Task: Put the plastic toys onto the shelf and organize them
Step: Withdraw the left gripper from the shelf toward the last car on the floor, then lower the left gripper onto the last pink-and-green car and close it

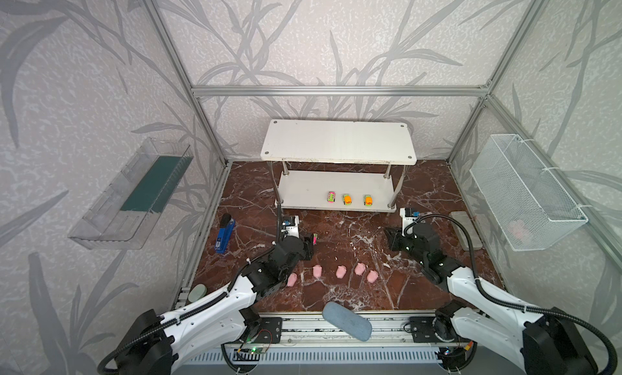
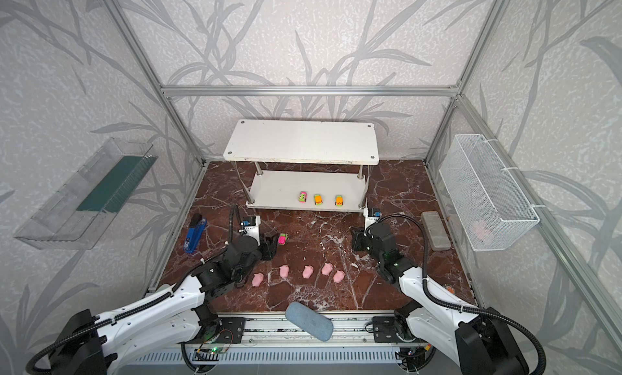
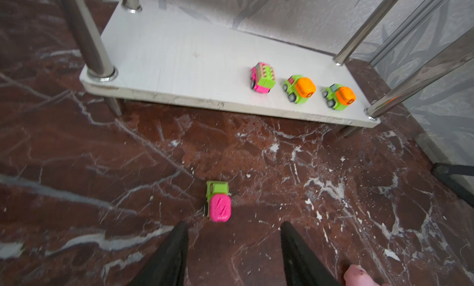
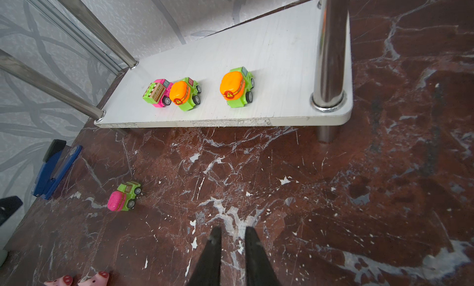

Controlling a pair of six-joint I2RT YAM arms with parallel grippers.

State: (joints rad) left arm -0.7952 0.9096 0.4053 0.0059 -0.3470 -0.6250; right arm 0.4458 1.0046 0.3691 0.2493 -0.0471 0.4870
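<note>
Marble top [image 3: 77, 169]: pink-and-green car [image 3: 218, 205] just beyond left gripper [image 3: 233, 228] fingertips [image 3: 179, 236]

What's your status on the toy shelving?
Left gripper open, empty, pink-topped car just ahead on floor. Right gripper barely open, empty. Three cars on shelf, lower board; five pigs on floor. Nothing blocking.

My left arm [image 1: 215, 299] reaches in from the lower left in both top views. My left gripper [image 3: 232, 224] has its jaws well apart, holding nothing. My right arm [image 1: 471, 282] enters from the lower right. My right gripper [image 4: 233, 230] is nearly closed (narrow gap visible), holding nothing.
</note>
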